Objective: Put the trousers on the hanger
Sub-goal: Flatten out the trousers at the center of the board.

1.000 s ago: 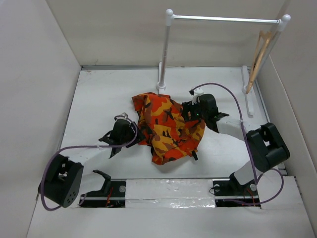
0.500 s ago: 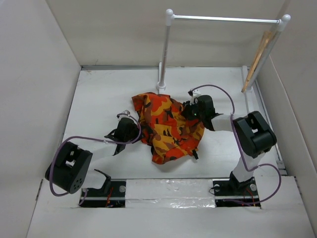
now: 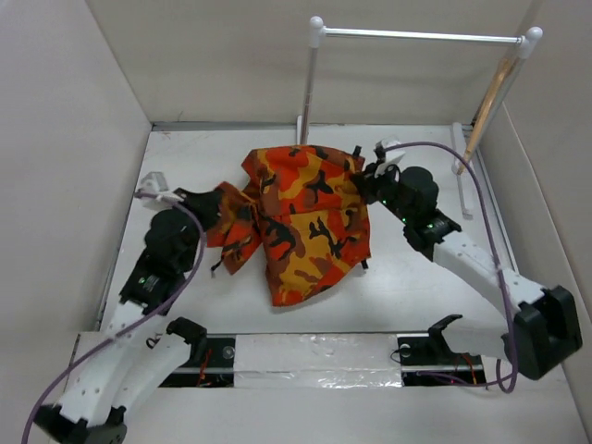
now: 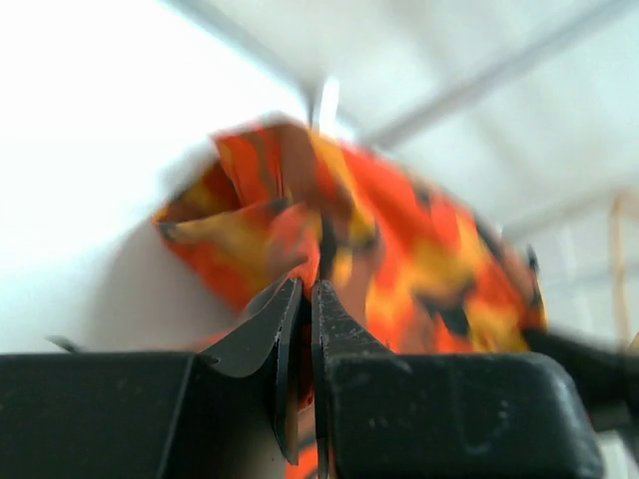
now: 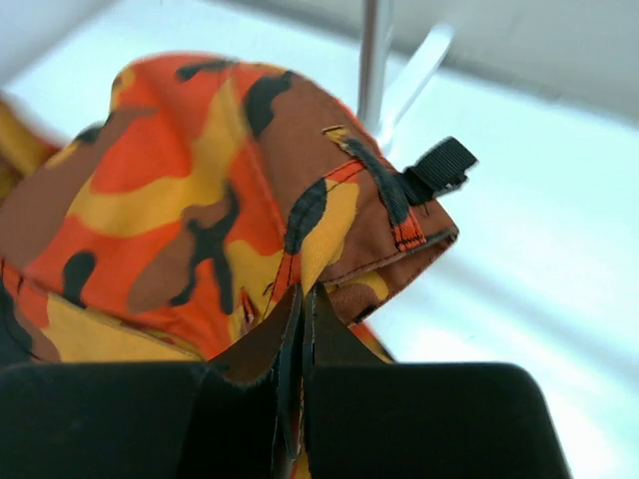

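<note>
Toward the left edge of the table (image 3: 185,162), the left gripper (image 3: 220,198) pinches a bunched fold at the left side of the trousers (image 3: 305,222), its jaws pressed together on the cloth. Its wrist view is blurred but shows the fabric caught between the fingertips. Right of centre, the right gripper (image 3: 372,181) is clamped on the trousers' upper right corner, just beside a black strap loop (image 5: 439,168). The camouflage trousers spread between the two grippers over the middle of the table, their lower part trailing toward the near edge. Near the far right corner, the wooden hanger (image 3: 487,102) hangs at the right end of a white rail (image 3: 416,35), well apart from the trousers.
</note>
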Robot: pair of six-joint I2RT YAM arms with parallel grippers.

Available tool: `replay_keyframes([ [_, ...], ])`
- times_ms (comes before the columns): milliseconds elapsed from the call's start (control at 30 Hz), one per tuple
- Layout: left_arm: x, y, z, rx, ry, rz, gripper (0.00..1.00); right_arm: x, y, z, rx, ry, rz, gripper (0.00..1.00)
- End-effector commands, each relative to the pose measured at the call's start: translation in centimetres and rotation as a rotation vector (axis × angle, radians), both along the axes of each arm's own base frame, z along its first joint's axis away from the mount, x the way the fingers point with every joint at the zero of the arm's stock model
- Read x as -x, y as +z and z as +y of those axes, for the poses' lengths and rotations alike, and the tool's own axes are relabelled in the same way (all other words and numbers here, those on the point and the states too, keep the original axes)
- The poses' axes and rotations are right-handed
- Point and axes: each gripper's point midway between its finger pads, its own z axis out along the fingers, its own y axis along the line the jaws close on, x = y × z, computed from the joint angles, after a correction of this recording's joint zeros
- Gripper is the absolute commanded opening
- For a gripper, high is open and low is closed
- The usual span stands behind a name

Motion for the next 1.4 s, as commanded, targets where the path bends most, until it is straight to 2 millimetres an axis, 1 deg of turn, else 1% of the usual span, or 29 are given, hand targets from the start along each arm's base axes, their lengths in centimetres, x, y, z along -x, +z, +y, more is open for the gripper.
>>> replay_keyframes([
  [0,2.7,6.4,6.9,-0.095,0.250,-0.131,0.00,0.4,7.7,-3.1,0.011,-0.113,-0.164,0.00],
  [33,3.7,9.5,8.1,-0.121,0.282,-0.195,0.00,0.9,9.4,-3.5,0.011,-0.121,-0.196,0.00],
  [67,4.6,11.3,9.7,-0.131,0.347,-0.230,0.00,1.8,13.3,-4.1,-0.023,-0.128,-0.266,0.00],
  [100,5.2,13.0,10.5,-0.141,0.378,-0.258,0.00,2.3,14.4,-4.5,-0.020,-0.129,-0.277,0.00],
  [133,6.4,16.4,11.6,-0.122,0.413,-0.328,0.00,2.9,16.1,-4.8,-0.021,-0.131,-0.304,0.00],
  [167,7.0,17.7,12.6,-0.169,0.454,-0.349,0.00,3.9,19.8,-5.8,-0.053,-0.144,-0.368,0.00],
  [233,8.5,21.5,13.8,-0.146,0.499,-0.445,0.00,5.6,22.1,-6.5,-0.068,-0.140,-0.397,0.00],
  [267,8.8,22.4,14.2,-0.170,0.510,-0.466,0.00,6.5,23.5,-7.0,-0.086,-0.143,-0.426,0.00],
  [300,8.9,23.2,14.2,-0.171,0.512,-0.484,0.00,8.7,25.0,-7.6,-0.103,-0.117,-0.455,0.00],
  [333,9.3,24.4,14.4,-0.154,0.519,-0.514,0.00,9.7,25.7,-8.0,-0.119,-0.115,-0.473,0.00],
  [400,8.1,24.6,13.6,-0.180,0.494,-0.506,0.00,12.3,26.3,-8.4,-0.133,-0.073,-0.491,0.00],
  [467,6.6,23.9,13.0,-0.208,0.490,-0.468,0.00,13.2,25.7,-8.9,-0.128,-0.078,-0.476,0.00],
  [500,6.0,23.4,12.8,-0.210,0.492,-0.453,0.00,13.1,24.8,-9.6,-0.113,-0.115,-0.445,0.00],
  [533,4.9,21.9,12.2,-0.231,0.483,-0.426,0.00,13.3,23.8,-10.0,-0.102,-0.132,-0.430,0.00],
  [733,-0.8,16.8,9.5,-0.232,0.465,-0.328,0.00,11.8,18.0,-11.9,-0.003,-0.252,-0.309,0.00],
  [867,-3.5,13.0,10.0,-0.270,0.526,-0.198,0.00,11.8,15.4,-12.9,0.020,-0.303,-0.270,0.00],
  [900,-3.7,12.4,10.9,-0.282,0.556,-0.178,0.00,11.4,13.6,-13.2,0.035,-0.325,-0.239,0.00],
  [967,-4.2,10.3,12.3,-0.314,0.615,-0.131,0.00,10.9,11.6,-13.2,0.021,-0.351,-0.199,0.00],
  [1000,-4.5,9.4,13.8,-0.315,0.664,-0.109,0.00,10.1,9.4,-13.0,0.024,-0.369,-0.175,0.00],
  [1033,-4.8,8.3,14.6,-0.314,0.685,-0.088,0.00,9.6,8.3,-12.8,-0.010,-0.386,-0.152,0.00],
  [1100,-6.7,6.3,15.5,-0.290,0.682,-0.049,0.00,8.3,6.4,-13.3,-0.035,-0.461,-0.125,0.00],
  [1133,-7.3,5.9,17.6,-0.276,0.724,-0.041,0.00,7.8,5.0,-13.8,-0.051,-0.506,-0.098,0.00],
  [1167,-8.9,4.1,17.9,-0.269,0.691,0.009,0.00,7.5,4.6,-14.1,-0.063,-0.536,-0.096,0.00],
  [1200,-9.4,3.5,19.0,-0.250,0.708,0.035,0.00,7.1,5.1,-15.4,-0.092,-0.610,-0.120,0.00],
  [1233,-9.7,3.7,21.0,-0.206,0.752,0.037,0.00,6.6,4.2,-16.5,-0.109,-0.666,-0.117,0.00],
  [1267,-10.7,2.8,21.2,-0.199,0.729,0.052,0.00,6.3,4.8,-17.5,-0.153,-0.719,-0.153,0.00],
  [1300,-11.0,2.8,21.7,-0.199,0.735,0.047,0.00,5.9,4.6,-18.3,-0.174,-0.749,-0.158,0.00],
  [1333,-11.3,3.8,22.2,-0.196,0.747,0.025,0.00,5.3,3.9,-18.9,-0.195,-0.779,-0.149,0.00],
  [1367,-11.7,3.9,22.7,-0.204,0.758,0.030,0.00,4.8,2.7,-20.9,-0.195,-0.845,-0.140,0.00],
])
